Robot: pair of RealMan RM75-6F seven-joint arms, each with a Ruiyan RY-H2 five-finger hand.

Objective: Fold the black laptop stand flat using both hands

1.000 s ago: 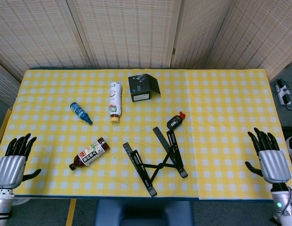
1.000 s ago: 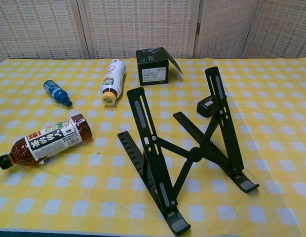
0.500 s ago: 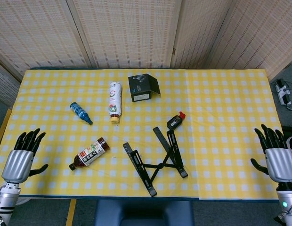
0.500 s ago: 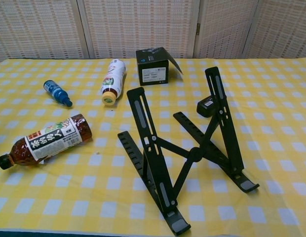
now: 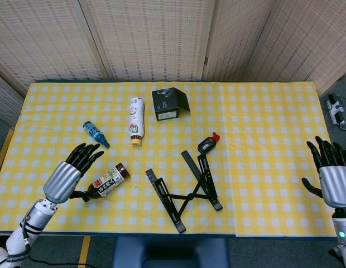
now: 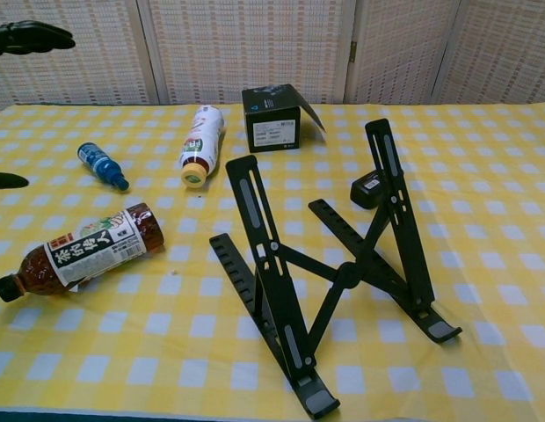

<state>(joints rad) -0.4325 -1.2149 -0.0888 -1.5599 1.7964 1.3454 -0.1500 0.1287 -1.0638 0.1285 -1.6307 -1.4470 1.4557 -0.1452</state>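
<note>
The black folding metal laptop stand (image 6: 330,281) stands unfolded at the near edge of the yellow checked surface (image 5: 262,128). Left of it lies a brown tea bottle (image 5: 105,182). The left robot hand (image 5: 68,175) hovers high over the table, left of that bottle, fingers spread, holding nothing. The right robot hand (image 5: 331,177) is at the far right edge, fingers spread and empty. Farther back sits a black box (image 5: 169,104).

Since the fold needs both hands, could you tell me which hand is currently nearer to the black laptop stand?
The left hand is nearer, over the table beside the brown tea bottle, left of the laptop stand. The right hand is at the table's far right edge.
</note>
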